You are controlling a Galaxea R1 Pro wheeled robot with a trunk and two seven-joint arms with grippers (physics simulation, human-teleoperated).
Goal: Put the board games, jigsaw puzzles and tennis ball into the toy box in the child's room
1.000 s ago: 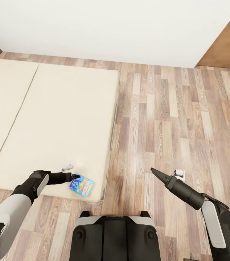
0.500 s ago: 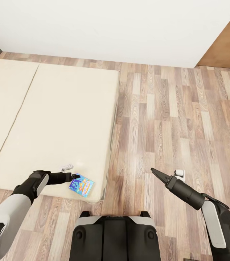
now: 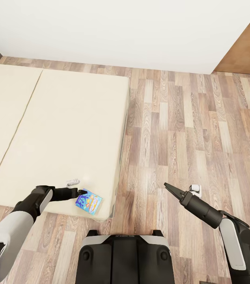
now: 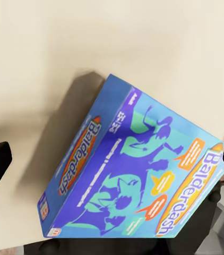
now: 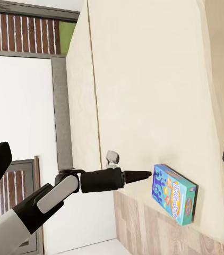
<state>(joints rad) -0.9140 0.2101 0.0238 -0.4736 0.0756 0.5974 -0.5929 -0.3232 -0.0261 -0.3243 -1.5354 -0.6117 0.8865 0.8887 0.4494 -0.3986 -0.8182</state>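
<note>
Wood-plank floor [image 3: 180,130] borders the bed [image 3: 62,130], at whose near corner lies the small blue board game [image 3: 88,201], its cover and side reading "Balderdash" in the left wrist view [image 4: 138,186]. Left gripper [image 3: 80,193]: tips at the box's edge, fingers spread wide, clasping nothing. Right gripper [image 3: 169,188]: above the floor, well apart; its fingers are spread wide.

The left arm reaches out level over the bed [image 3: 62,130], its left gripper [image 3: 79,193] at the near corner, jaws apart. The right gripper [image 3: 168,186] hangs beside the bed, jaws wide apart.
</note>
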